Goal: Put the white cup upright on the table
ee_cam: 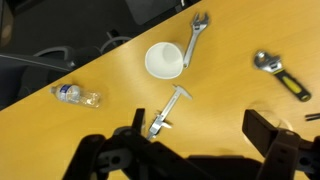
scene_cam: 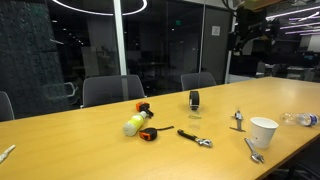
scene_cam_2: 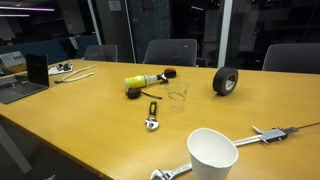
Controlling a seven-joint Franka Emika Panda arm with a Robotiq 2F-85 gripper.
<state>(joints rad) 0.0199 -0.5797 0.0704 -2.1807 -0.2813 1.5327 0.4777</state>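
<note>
The small white tapered paper cup (ee_cam: 165,60) stands rim-up on the glossy light-brown wooden bench (ee_cam: 230,105), below and just ahead of the wide-open, empty pincer (ee_cam: 198,140)

You look at a counter (scene_cam: 60,140) of light-brown wood, smooth and glossy, with soft reflections. Your white cup (scene_cam: 263,132) looks like matt paper. The wrench (ee_cam: 197,38) and the caliper (ee_cam: 165,112) gleam as bare metal. The bottle (ee_cam: 78,95) is clear, crinkled plastic, and the tape roll (scene_cam_2: 226,81) is dull black.

Yellow bottle (scene_cam: 134,123), black tape roll (scene_cam_2: 226,82), adjustable wrench (scene_cam_2: 152,122), clear plastic bottle (ee_cam: 78,95), caliper (ee_cam: 167,112), office chairs (scene_cam: 112,90)
</note>
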